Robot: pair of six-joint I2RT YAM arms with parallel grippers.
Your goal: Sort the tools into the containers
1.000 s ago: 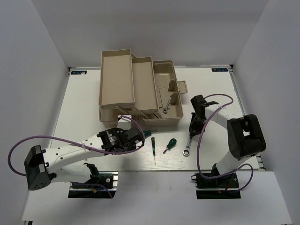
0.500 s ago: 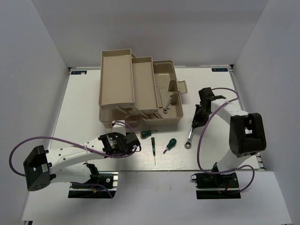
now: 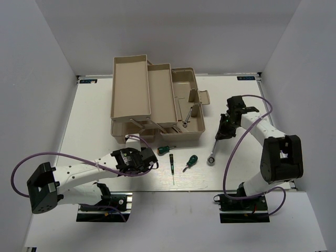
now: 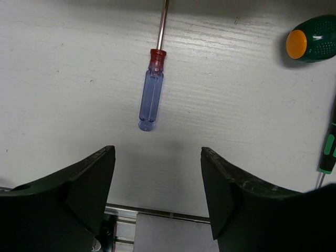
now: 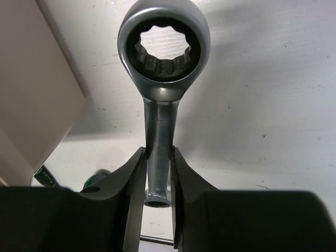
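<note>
Gripping long wrench [image 5: 159, 123], right pincer [image 5: 158, 160] stretched forward, left pincer [image 4: 157, 163] spread

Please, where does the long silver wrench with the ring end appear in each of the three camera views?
Top external: the long silver wrench slants right of centre, with its upper end in the right gripper.
Right wrist: it is in the middle of the picture, ring end at the top, shaft clamped between the jaws.
Left wrist: it is not in this picture.
Shared landmark: the beige plastic toolbox, left of the wrench in both of the views that show it.
</note>
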